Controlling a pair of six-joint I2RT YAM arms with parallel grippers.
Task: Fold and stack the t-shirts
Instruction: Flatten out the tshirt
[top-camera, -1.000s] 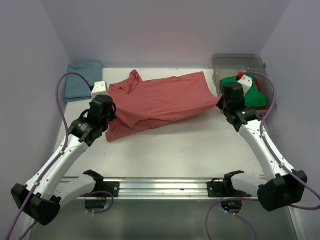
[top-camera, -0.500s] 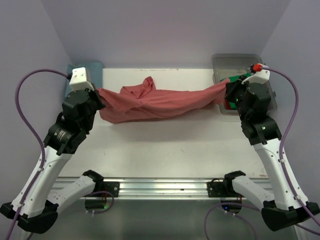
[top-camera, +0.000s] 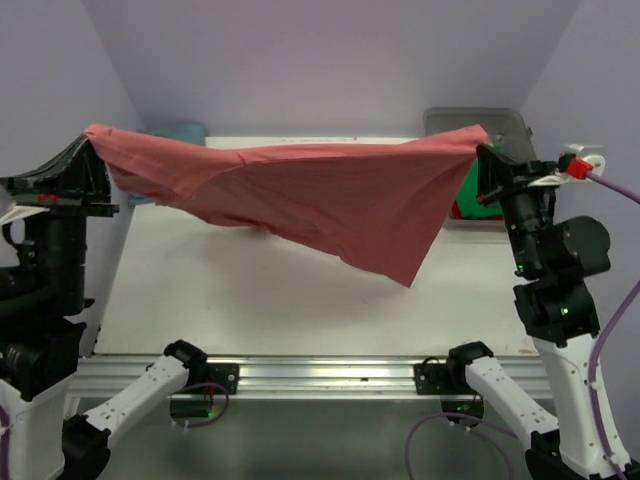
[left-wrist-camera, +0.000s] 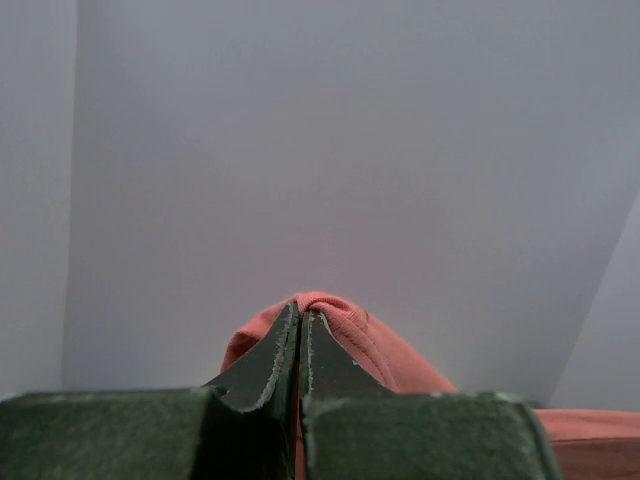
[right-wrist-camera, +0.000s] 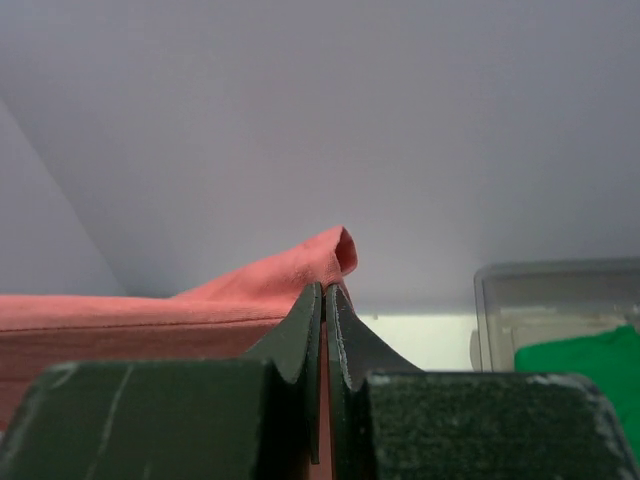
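Note:
A salmon-red t-shirt (top-camera: 320, 200) hangs spread in the air above the table, held at two corners. My left gripper (top-camera: 92, 135) is shut on its left corner (left-wrist-camera: 330, 315), raised high at the left. My right gripper (top-camera: 482, 150) is shut on the right corner (right-wrist-camera: 325, 262), raised at the right. The shirt's lower point droops toward the table centre. A dusty teal-blue t-shirt (top-camera: 185, 130) lies folded at the back left, mostly hidden behind the cloth. A bright green t-shirt (top-camera: 466, 190) (right-wrist-camera: 585, 365) lies in the bin at the right.
A clear plastic bin (top-camera: 505, 120) (right-wrist-camera: 490, 310) stands at the back right corner of the white table (top-camera: 270, 300). Lilac walls close in the back and both sides. A metal rail (top-camera: 320, 370) runs along the near edge.
Both arms have risen sharply and pulled apart, lifting the salmon-red shirt off the table; it went from a bunched rope between the grippers to a spread hanging sheet.

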